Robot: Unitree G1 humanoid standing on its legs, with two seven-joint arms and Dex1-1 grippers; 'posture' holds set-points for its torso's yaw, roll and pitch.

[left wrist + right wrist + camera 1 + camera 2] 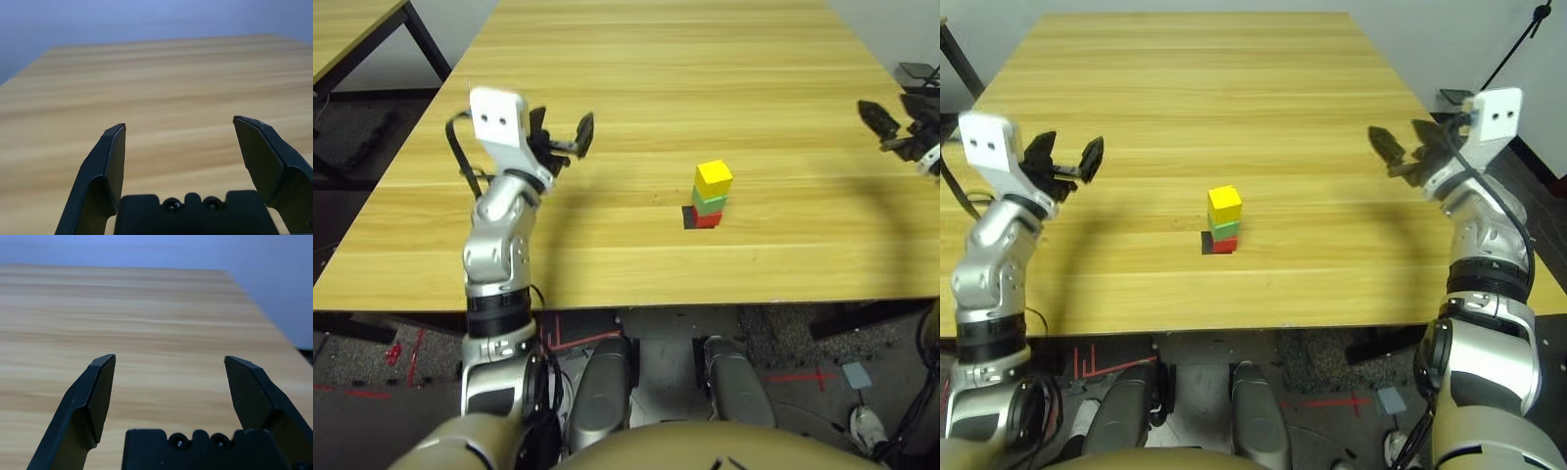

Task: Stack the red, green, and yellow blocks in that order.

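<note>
1. Now we see the three blocks stacked in one small tower on the worktop (1283,117), well apart from both our grippers.
2. At the bottom of the tower we have the red block (1224,246), sitting at the black patch (1206,243), part of which shows beside it.
3. On top of the red one rests our green block (1225,230), touching it and turned a little out of line.
4. Above that, touching the green one, we find the yellow block (1225,204), the topmost of the three, with nothing resting on it.
5. The tower stands upright between our two arms, nearer the worktop's close edge than its far one.
6. Our left gripper (179,120) is spread wide, its two black fingers well apart and nothing between them; it hovers over the worktop, to the left of the tower.
7. Our right gripper (170,356) is spread wide too, empty between its fingers, and hovers above the worktop to the right of the tower.
8. Neither gripper touches a block; the tower stands on its own.
</note>
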